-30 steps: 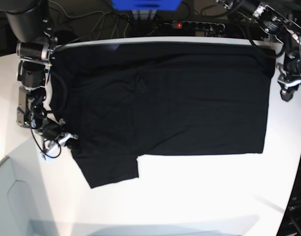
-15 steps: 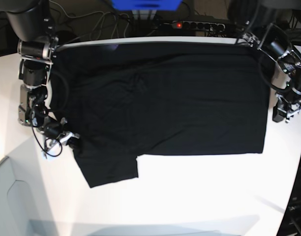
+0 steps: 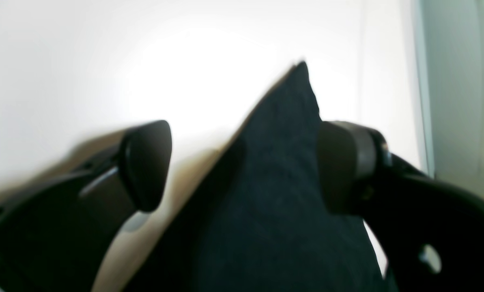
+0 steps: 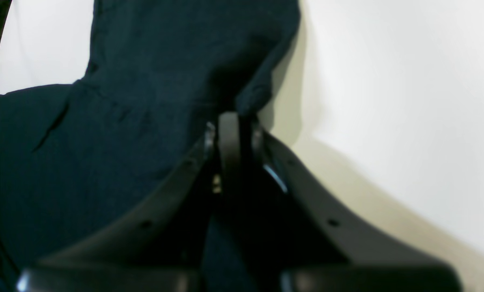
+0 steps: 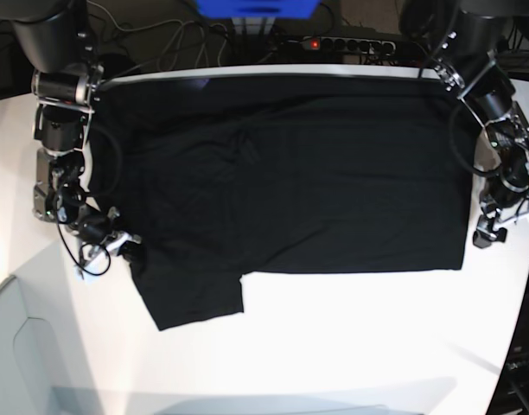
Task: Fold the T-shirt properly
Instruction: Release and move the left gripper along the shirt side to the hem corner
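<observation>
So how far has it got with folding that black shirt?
Early days. The T-shirt lies spread flat on the white table, plain side up, with no clear fold yet. In hand: the right gripper is shut on the fabric by the sleeve, while the left gripper stands open in the air near the shirt's corner, not gripping it. All the actual folding looks left to do.

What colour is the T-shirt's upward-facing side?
Plain black T-shirt, no print visible; clearest in the base view.

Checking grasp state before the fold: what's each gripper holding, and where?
Right gripper is shut on the black fabric T-shirt at its sleeve-side edge. Left gripper is open in the air near the hem corner, gripping nothing.
</observation>
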